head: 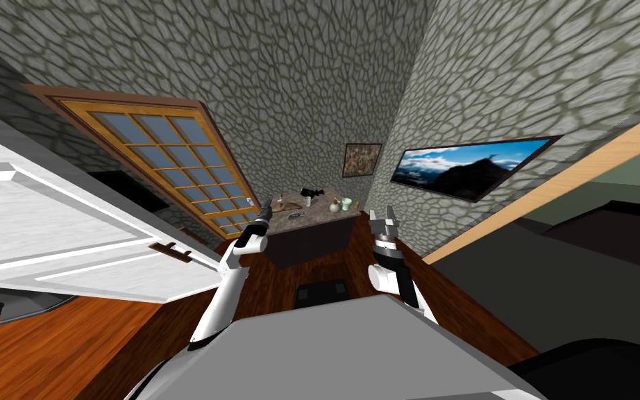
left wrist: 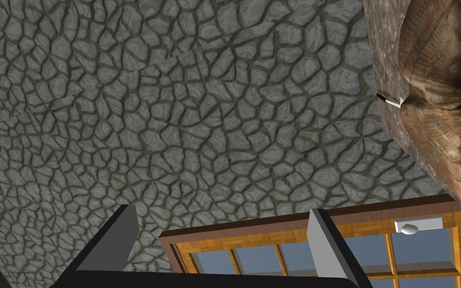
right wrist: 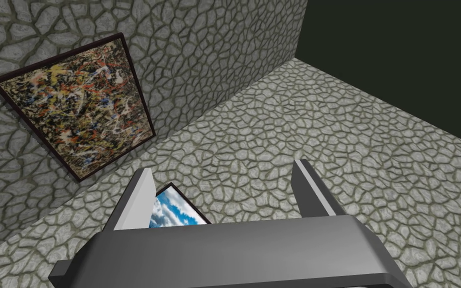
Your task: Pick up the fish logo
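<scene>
Left wrist view is showing the fish logo (left wrist: 437, 100) as a brown, ribbed carving with a wood-like look, lying flat on the mottled stone counter (left wrist: 380, 50). It is reading as stiff and solid, probably light rather than heavy, and unlikely to bend or crush under pressure. The ridged surface is likely giving the fingers (left wrist: 327, 245) some bite. The two broad lobes are looking awkward to span, so the narrow waist where they meet is the likeliest place to take hold, with one finger on each side.

The left gripper (left wrist: 224, 240) is holding its fingers apart with nothing between them. The fish logo is sitting ahead of the fingertips and off past the outer side of one finger, well clear of the gap. In the head view the left gripper (head: 264, 212) is hovering at the counter's near corner, with the carving just beyond it on the top.

The right gripper (head: 386, 219) is hanging off the counter's other side, its fingers also spread and holding nothing.
</scene>
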